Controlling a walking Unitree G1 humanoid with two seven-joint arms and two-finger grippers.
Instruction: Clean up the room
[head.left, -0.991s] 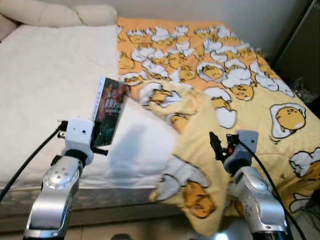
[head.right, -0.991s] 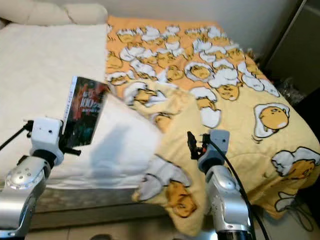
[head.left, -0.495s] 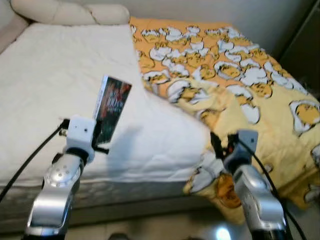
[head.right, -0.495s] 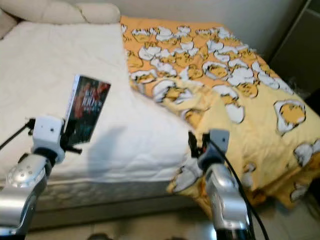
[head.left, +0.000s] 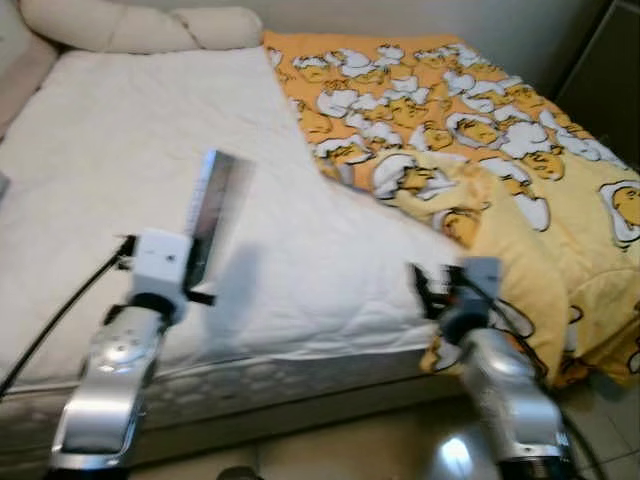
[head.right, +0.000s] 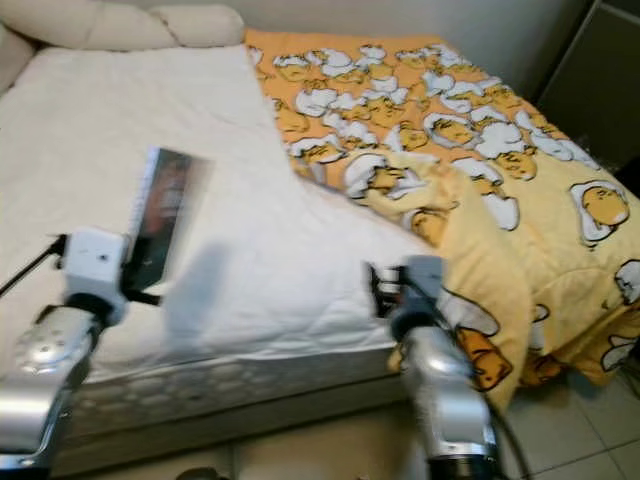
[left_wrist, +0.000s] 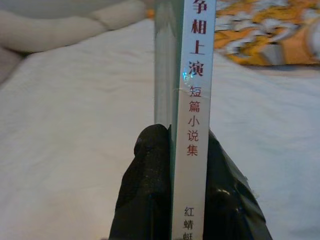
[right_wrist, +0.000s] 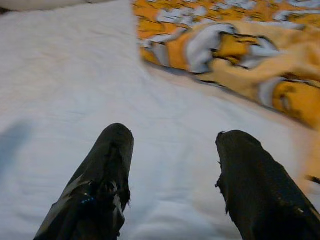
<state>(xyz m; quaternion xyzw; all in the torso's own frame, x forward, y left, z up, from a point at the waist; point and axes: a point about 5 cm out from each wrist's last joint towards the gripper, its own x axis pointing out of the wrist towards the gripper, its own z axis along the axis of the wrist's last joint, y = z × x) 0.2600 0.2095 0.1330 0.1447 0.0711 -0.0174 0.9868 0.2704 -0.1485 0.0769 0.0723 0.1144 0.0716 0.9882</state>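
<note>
My left gripper (left_wrist: 172, 150) is shut on a book (head.left: 208, 218), held upright above the near left part of the white mattress (head.left: 120, 170). Its white spine (left_wrist: 197, 80) with Chinese characters sits between the black fingers (left_wrist: 147, 170). My right gripper (right_wrist: 172, 150) is open and holds nothing, low over the mattress near the front edge. A yellow blanket (head.left: 480, 130) with an egg cartoon pattern covers the right half of the bed, and a bunched fold (right_wrist: 260, 55) of it lies just beyond the right fingertips (right_wrist: 245, 150).
Cream pillows (head.left: 130, 25) lie at the head of the bed. The blanket hangs over the bed's right front corner (head.left: 590, 330) toward the tiled floor (head.left: 360, 455). A dark cabinet (head.left: 605, 80) stands at the far right.
The camera has swung so the bed sits further right and more mattress shows. The book now appears edge-on and blurred. Both arms have shifted a little.
</note>
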